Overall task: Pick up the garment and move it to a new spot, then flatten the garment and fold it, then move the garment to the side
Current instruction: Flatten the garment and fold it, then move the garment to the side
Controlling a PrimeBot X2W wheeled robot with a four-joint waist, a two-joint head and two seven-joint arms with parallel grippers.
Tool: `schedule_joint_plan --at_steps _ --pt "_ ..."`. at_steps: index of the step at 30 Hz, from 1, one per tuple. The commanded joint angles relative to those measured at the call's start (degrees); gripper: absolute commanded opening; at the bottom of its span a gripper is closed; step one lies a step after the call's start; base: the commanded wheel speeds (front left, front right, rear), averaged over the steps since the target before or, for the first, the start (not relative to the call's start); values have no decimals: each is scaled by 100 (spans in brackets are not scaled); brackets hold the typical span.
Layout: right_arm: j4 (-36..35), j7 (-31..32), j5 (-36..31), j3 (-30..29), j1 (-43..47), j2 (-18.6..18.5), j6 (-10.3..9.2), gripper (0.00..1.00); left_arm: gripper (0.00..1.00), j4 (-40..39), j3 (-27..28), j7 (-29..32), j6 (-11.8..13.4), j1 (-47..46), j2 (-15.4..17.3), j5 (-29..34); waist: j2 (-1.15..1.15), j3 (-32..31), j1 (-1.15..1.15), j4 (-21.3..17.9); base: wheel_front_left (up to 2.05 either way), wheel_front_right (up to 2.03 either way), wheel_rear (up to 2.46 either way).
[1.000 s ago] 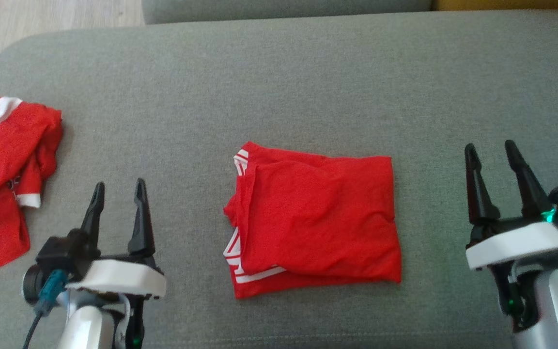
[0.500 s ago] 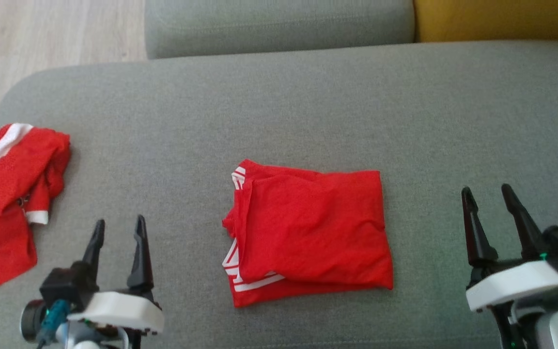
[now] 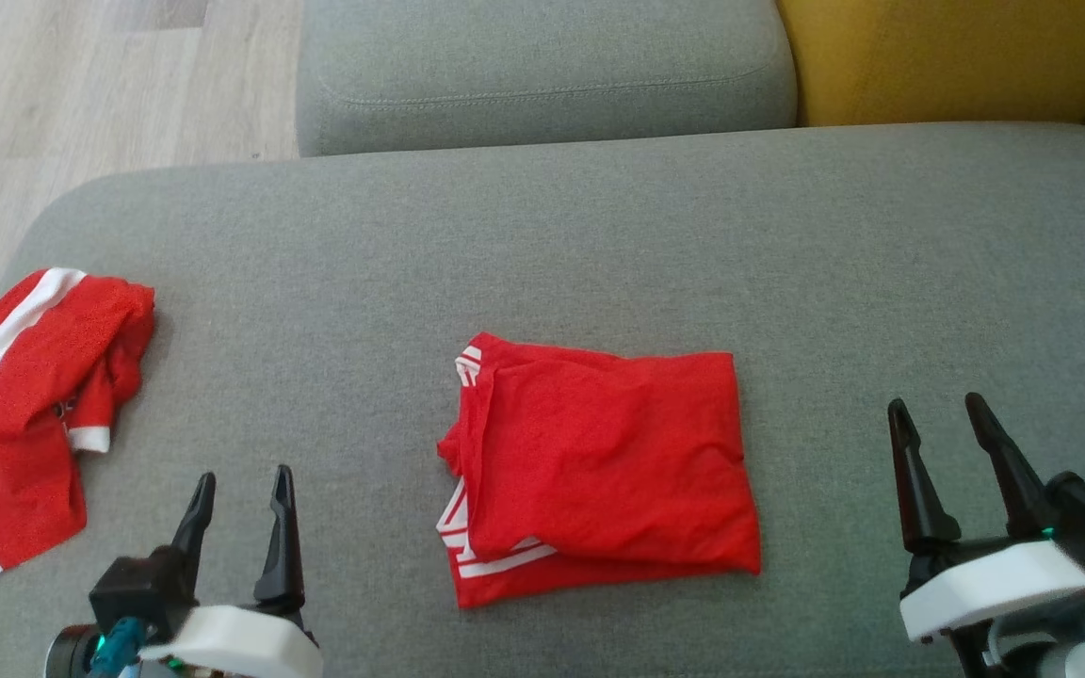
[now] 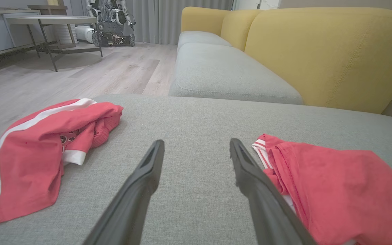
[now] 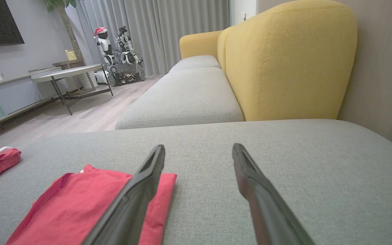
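A red garment (image 3: 599, 466) with white stripes lies folded into a rough rectangle in the middle of the grey sofa seat (image 3: 542, 245). The left wrist view has the garment (image 4: 339, 190) at its right, and the right wrist view has the garment (image 5: 80, 204) at its lower left. My left gripper (image 3: 241, 485) stands open at the lower left, apart from the fabric, with nothing between its fingers. My right gripper (image 3: 938, 414) stands open at the lower right, also clear of the garment and empty.
A second red garment with a white band (image 3: 29, 405) lies crumpled at the seat's left edge, also (image 4: 46, 143). Behind the seat are another grey cushion (image 3: 542, 66) and a yellow backrest (image 3: 957, 56). Wooden floor (image 3: 81, 94) lies at the far left.
The head camera has tilted up, so the whole picture has slid down and more of the back cushion and yellow backrest shows. Both grippers stay open; the garment lies unchanged.
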Motion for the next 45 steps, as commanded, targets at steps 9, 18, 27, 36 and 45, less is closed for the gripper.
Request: schedule_joint_plan --at_steps 9,18,27,36,45 --pt "-273 8 -21 92 -76 -24 -5 100 100 -228 119 3 31 -231 139 -22 0 -8 0 -23 0 0 0" --pt "-240 19 28 102 -93 3 -5 100 100 -214 76 -7 37 -259 167 -50 0 -3 0 -25 0 0 0" --pt "-247 36 44 96 -90 21 -5 100 100 -204 53 -27 59 -302 193 -67 0 5 0 -3 0 0 0" --pt "-43 73 154 58 -139 15 -5 100 100 -219 -24 -79 80 -518 190 -41 0 150 0 259 0 0 0" --pt "1038 101 246 214 -657 -101 -5 100 100 -154 -192 -292 21 -1113 83 -15 0 562 0 893 0 0 0"
